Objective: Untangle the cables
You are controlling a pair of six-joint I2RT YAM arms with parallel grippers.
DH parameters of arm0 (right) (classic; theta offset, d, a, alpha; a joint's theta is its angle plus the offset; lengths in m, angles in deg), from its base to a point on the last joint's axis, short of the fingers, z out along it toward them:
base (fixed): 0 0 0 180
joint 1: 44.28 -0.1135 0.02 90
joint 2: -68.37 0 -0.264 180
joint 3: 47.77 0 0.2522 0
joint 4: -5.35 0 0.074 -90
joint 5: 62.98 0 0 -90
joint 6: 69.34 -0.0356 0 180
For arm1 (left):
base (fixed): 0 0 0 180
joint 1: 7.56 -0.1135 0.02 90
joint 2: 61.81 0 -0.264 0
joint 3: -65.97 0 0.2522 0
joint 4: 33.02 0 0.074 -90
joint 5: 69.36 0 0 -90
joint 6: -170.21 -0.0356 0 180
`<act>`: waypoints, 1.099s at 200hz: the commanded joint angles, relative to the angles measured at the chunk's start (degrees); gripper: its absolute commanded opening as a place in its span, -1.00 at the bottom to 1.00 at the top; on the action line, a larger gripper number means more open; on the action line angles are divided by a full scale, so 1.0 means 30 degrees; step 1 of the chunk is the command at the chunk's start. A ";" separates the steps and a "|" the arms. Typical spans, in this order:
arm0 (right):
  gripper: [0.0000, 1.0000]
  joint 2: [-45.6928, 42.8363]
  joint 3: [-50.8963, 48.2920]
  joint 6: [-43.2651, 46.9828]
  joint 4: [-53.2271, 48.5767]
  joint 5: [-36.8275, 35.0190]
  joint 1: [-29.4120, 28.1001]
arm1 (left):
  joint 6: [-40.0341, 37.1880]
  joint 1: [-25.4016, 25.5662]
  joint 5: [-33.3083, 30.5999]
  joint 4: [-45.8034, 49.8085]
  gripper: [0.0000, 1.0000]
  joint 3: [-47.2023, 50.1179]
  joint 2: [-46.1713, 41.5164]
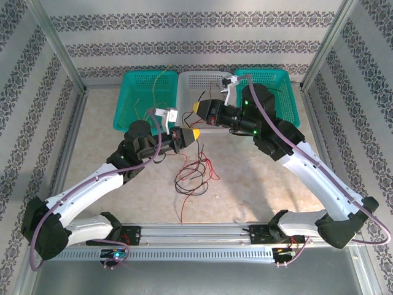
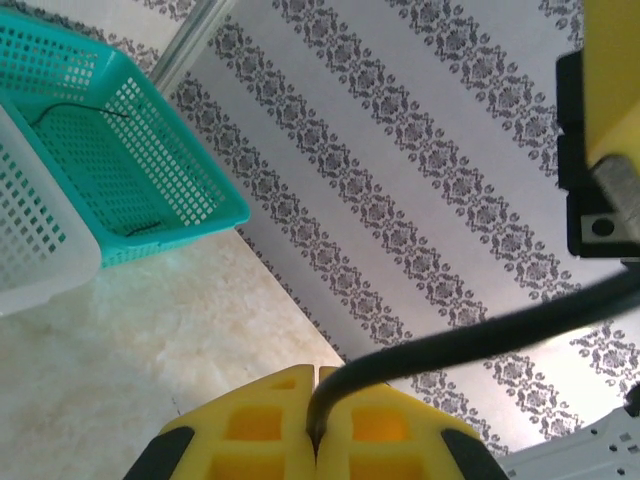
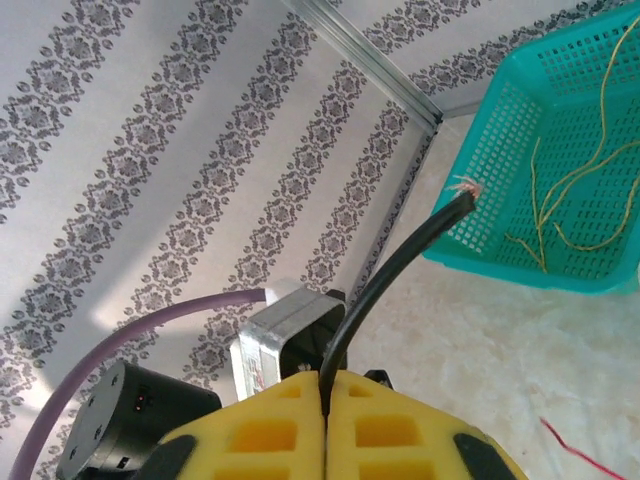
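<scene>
Cables (image 1: 194, 175) lie tangled on the table (image 1: 245, 187), red and black loops. Left gripper (image 2: 316, 405) and right gripper (image 3: 325, 395) both pinch one black cable (image 3: 400, 270) aloft, likely to draw it free.

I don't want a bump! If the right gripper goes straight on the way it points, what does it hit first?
Probably the left arm's camera mount, right past the right gripper, which pinches a black cable. Depth is unclear; it might slip by.
</scene>
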 commanded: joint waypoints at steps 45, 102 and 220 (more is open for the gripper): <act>-0.06 -0.1459 -0.3316 -0.0135 0.0234 -0.0107 0.1062 | 0.0480 -0.0282 -0.1289 0.1871 -1.00 -0.3284 -0.0135; -0.10 -0.1639 -0.6928 -0.1377 0.2374 0.1046 0.0991 | 0.2934 -0.1368 -0.0083 0.1205 -1.00 -0.5522 0.0425; 0.18 -0.1369 -0.0587 0.5381 -0.2491 -0.0285 0.0718 | 1.0102 -0.4654 0.7540 -0.2439 -1.00 -0.6215 0.3927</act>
